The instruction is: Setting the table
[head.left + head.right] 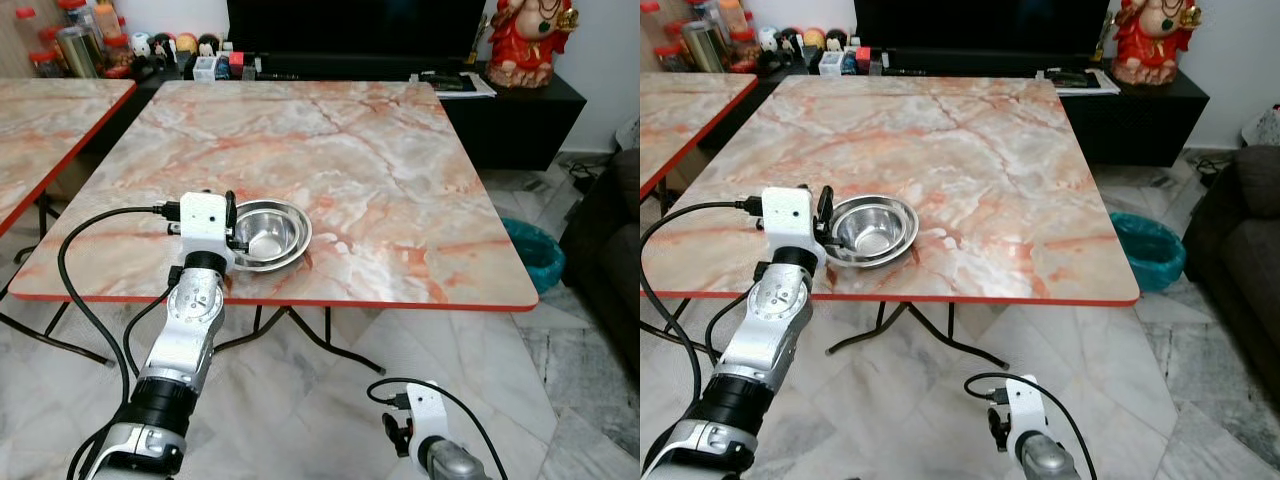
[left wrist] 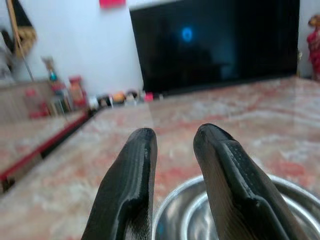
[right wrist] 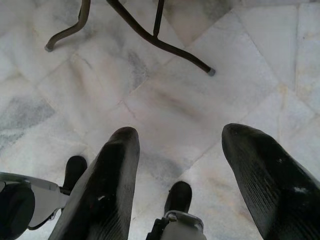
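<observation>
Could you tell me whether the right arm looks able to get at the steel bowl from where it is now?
Probably not as it stands: the right gripper hangs low over the floor, below the table edge, while the steel bowl sits by the left gripper.

Left pincer (image 2: 172,137), fingers slightly parted, over steel bowl (image 2: 280,210) rim; marble surface (image 2: 200,115); dark television (image 2: 215,42) behind.

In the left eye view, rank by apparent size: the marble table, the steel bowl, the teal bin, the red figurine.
1. marble table, largest by far.
2. steel bowl and teal bin: look alike; the table hides part of the bin, so no ranking.
2. red figurine: about as big, though it is farther away and cropped.
</observation>
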Motion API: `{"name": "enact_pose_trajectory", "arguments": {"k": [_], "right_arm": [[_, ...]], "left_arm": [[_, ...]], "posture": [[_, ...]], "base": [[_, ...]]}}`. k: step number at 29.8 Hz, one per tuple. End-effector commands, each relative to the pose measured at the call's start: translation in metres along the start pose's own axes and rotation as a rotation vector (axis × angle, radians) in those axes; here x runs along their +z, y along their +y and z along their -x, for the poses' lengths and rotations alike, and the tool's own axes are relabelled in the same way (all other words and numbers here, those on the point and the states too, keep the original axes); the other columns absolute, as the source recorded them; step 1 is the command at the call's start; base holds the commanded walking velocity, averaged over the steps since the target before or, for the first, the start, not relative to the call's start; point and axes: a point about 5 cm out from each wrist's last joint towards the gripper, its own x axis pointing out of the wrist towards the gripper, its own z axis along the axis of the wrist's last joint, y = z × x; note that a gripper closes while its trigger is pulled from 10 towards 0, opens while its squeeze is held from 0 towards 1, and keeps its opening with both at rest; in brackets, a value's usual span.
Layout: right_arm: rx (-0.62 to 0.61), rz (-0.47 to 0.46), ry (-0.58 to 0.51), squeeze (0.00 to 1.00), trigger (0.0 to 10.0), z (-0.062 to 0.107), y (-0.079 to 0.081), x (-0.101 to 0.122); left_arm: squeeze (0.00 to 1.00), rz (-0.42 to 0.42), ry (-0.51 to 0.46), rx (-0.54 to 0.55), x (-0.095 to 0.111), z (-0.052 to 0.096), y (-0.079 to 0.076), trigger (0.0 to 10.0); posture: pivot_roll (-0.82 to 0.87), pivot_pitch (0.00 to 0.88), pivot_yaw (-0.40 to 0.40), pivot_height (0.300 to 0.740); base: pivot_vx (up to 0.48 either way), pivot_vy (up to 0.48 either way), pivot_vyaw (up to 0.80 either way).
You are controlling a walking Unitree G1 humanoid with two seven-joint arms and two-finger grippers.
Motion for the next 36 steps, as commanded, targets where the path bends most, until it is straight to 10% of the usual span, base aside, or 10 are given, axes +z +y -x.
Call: {"name": "enact_pose_trajectory", "arguments": {"k": [1, 36], "right_arm": [[-0.006, -0.005, -0.020, 0.00, 10.0, 0.000, -0.002, 0.004], [-0.017, -0.012, -0.022, 0.00, 10.0, -0.001, -0.003, 0.005]], "left_arm": [[0.00, -0.043, -0.038, 0.019, 0.000, 0.004, 0.009, 10.0], [0.00, 0.032, -0.033, 0.134, -0.001, 0.000, 0.033, 10.0]], "posture": [[0.10, 0.044, -0.023, 0.715], [0.11, 0.064, -0.021, 0.715]], "base": [[0.000, 0.000, 0.00], [0.000, 0.276, -0.07]]}}
